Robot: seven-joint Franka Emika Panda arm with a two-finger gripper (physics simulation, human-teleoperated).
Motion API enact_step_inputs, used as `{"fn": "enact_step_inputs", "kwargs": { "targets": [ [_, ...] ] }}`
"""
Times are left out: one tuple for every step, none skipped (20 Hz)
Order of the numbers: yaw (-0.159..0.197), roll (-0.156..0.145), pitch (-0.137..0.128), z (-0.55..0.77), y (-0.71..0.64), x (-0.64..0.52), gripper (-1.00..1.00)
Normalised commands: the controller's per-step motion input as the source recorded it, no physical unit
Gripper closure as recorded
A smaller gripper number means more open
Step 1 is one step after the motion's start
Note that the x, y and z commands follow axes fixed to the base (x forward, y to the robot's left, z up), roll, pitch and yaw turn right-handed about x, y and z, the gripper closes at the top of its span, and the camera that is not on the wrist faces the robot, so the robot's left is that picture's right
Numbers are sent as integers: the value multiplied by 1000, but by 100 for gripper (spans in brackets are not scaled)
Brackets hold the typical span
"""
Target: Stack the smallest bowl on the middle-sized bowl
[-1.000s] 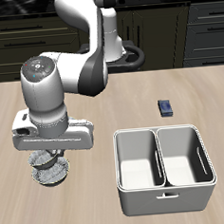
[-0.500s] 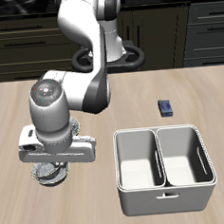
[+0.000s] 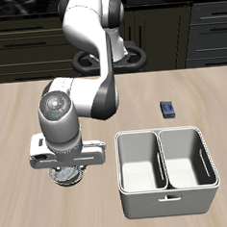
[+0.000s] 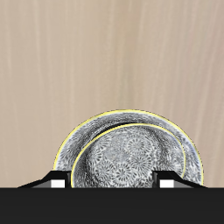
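In the wrist view, the smallest bowl (image 4: 131, 162), grey with a white speckled pattern, shows centred inside the yellowish rim of the paler middle-sized bowl (image 4: 129, 119). My gripper (image 4: 112, 184) hangs close above them. Its fingertips (image 4: 59, 184) stand wide apart, and the small bowl's rim reaches out past one of them. Nothing is pinched between them. The black hand hides the nearer half of both bowls. In the exterior view the bowls (image 3: 67, 177) peek out just under my gripper (image 3: 68, 168), near the table's front edge.
A white two-compartment caddy (image 3: 170, 200) stands close beside the bowls. A small dark blue block (image 3: 168, 108) lies farther back on the wooden table. My arm's bulk hangs over the area behind the bowls.
The gripper has come down and shifted toward the caddy. It now sits low over the bowls, with less of them showing beneath it.
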Motion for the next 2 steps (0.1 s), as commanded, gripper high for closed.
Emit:
{"fn": "enact_step_inputs", "kwargs": {
  "targets": [
    [127, -43, -39, 366, 290, -398, -100],
    [68, 84, -103, 281, 293, -253, -100]
  ]
}}
